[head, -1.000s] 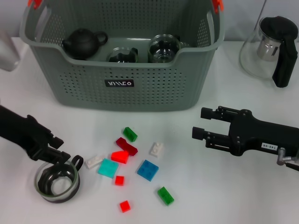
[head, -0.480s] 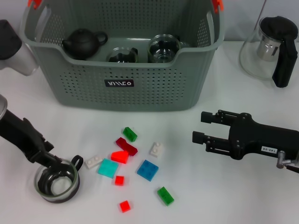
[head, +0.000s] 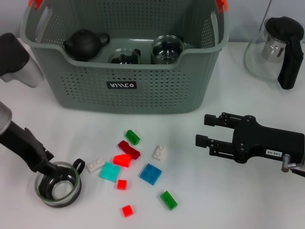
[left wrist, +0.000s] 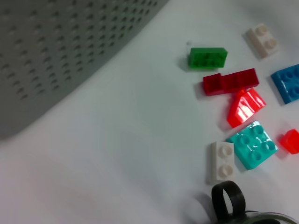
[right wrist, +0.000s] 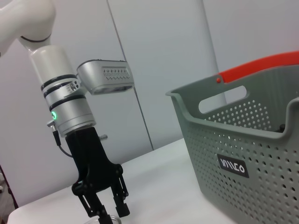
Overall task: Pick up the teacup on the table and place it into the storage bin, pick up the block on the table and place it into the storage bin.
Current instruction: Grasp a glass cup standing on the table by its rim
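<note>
A scatter of small blocks lies on the white tabletop [head: 200, 200] in front of the bin [head: 125, 86]: a green block [head: 132, 137] farthest in, a dark red block [head: 129, 149], a bright red wedge [head: 122, 160], a white block [head: 160, 152], a blue plate [head: 150, 173], a teal plate [head: 110, 171], a second white block [head: 96, 165], a small red cube, a second green block [head: 168, 200] and another small red cube nearest. The second white block lies just right of the teacup's handle. A glass teapot [head: 276, 51] with a black handle stands far right, well apart from the bin.

The teacup [head: 58, 185], clear glass with a black handle, sits at the near left on the tabletop. The left tool [head: 47, 170] comes down steeply from the left, its black fingers at the cup's rim on the left side; how wide they stand cannot be told. The right wrist view shows that arm [right wrist: 70, 112] standing nearly upright over the cup.

The right tool [head: 204, 130] hangs over the tabletop right of the blocks, lying level and pointing left, its two fingers spread wide with nothing between them.

The bin is grey-green and perforated, with orange clips and a black label [head: 122, 85]. Inside it are a black teapot [head: 85, 44] at the left and two glass cups [head: 167, 49] toward the middle.
</note>
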{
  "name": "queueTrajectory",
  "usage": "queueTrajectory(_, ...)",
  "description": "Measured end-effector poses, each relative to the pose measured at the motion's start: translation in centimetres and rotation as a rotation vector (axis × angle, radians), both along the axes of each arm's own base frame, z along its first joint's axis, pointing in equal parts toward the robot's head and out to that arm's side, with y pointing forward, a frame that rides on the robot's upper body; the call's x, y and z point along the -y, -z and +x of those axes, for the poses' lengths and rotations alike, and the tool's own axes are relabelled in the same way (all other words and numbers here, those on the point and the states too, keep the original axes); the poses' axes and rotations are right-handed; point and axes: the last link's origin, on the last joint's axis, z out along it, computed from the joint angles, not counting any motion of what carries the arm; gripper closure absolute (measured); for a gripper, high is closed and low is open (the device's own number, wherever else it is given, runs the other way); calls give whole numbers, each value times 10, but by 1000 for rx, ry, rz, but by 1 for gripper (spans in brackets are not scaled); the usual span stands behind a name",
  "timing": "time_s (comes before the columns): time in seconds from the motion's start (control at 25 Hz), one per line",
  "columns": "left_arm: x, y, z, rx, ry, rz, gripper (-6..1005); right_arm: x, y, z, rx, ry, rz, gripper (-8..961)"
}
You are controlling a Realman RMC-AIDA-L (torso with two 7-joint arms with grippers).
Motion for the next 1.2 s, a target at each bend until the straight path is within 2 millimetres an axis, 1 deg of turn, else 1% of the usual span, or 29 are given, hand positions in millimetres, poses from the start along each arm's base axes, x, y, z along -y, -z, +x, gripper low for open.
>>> queueTrajectory(0.2, 0, 9, -1, -27, -4, -26, 574, 0, 0, 1, -1, 2, 1, 238)
queueTrajectory(0.68, -3, 19, -5, -55, -11, -47, 616, 0, 0, 1, 3, 1, 3, 239)
queueTrajectory(1.2, -7, 17, -3, -64, -25, -35, 661, 0, 0, 1, 5, 2, 4, 239)
